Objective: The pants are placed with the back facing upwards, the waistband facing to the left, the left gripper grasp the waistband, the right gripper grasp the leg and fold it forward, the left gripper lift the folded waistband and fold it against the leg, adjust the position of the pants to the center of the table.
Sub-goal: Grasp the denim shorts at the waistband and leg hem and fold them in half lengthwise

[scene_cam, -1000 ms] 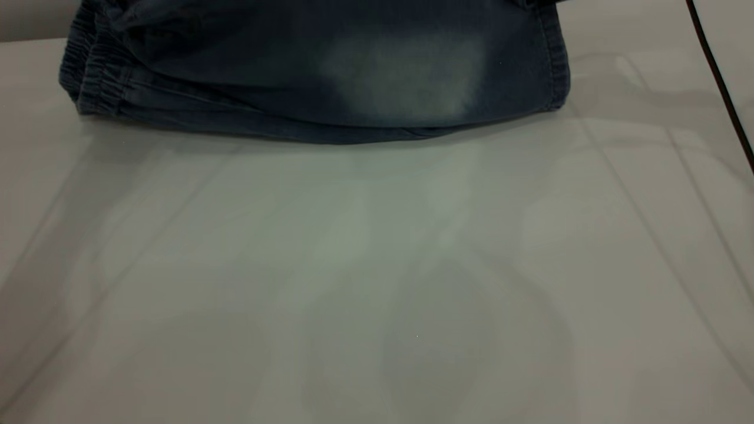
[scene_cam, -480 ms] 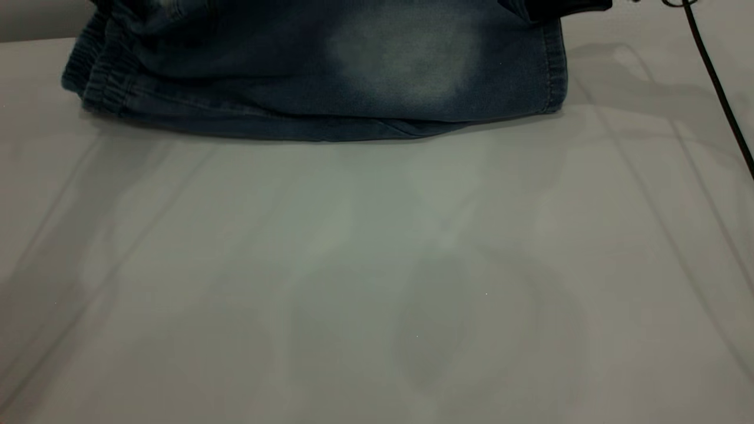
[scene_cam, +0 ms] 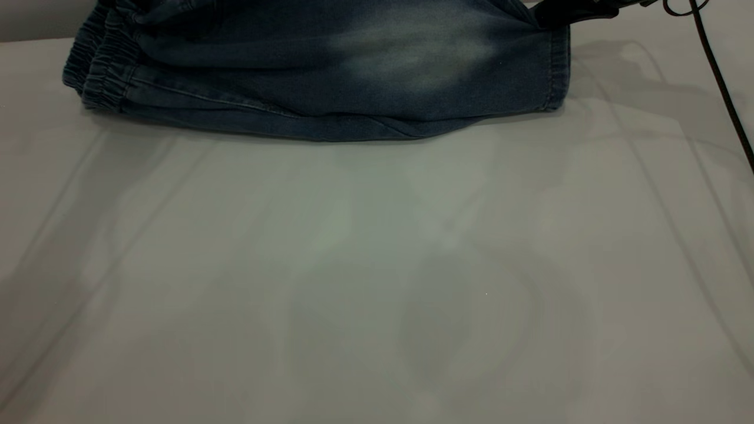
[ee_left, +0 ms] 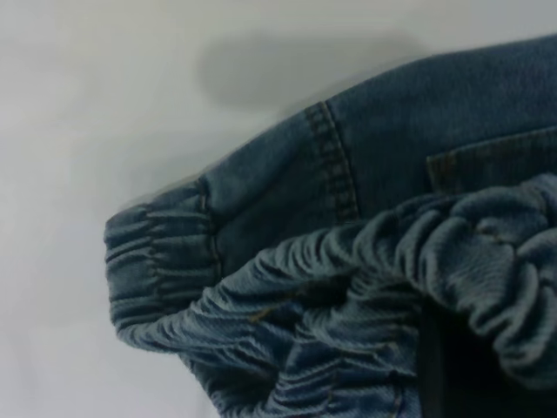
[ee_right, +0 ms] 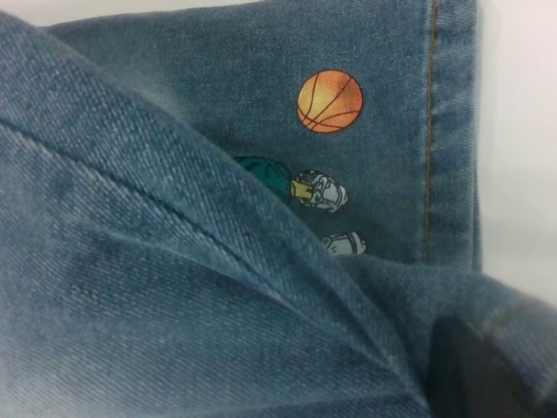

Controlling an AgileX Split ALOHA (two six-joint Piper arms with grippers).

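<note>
The pants (scene_cam: 318,76) lie folded lengthwise at the table's (scene_cam: 377,265) far edge. Their waistband (scene_cam: 100,70) is at the left and the leg (scene_cam: 412,53) with the whitish faded oval lies on top. My right gripper (scene_cam: 565,12) shows as a black body at the leg's hem corner, shut on the leg (ee_right: 218,287). One dark finger (ee_right: 474,374) shows against the denim, above the leg with the basketball cartoon (ee_right: 329,102). In the left wrist view the ruched waistband (ee_left: 365,287) bunches over a dark finger (ee_left: 432,366) of my left gripper (ee_left: 435,348), which is shut on it.
A black cable (scene_cam: 721,82) runs down the table's right side. The broad pale surface stretches from the pants to the near edge. A grey wall strip (scene_cam: 29,17) shows beyond the far left corner.
The right gripper's black body has come into view at the top right with the leg's hem. The top layer has shifted slightly and the waistband's upper edge has gathered more.
</note>
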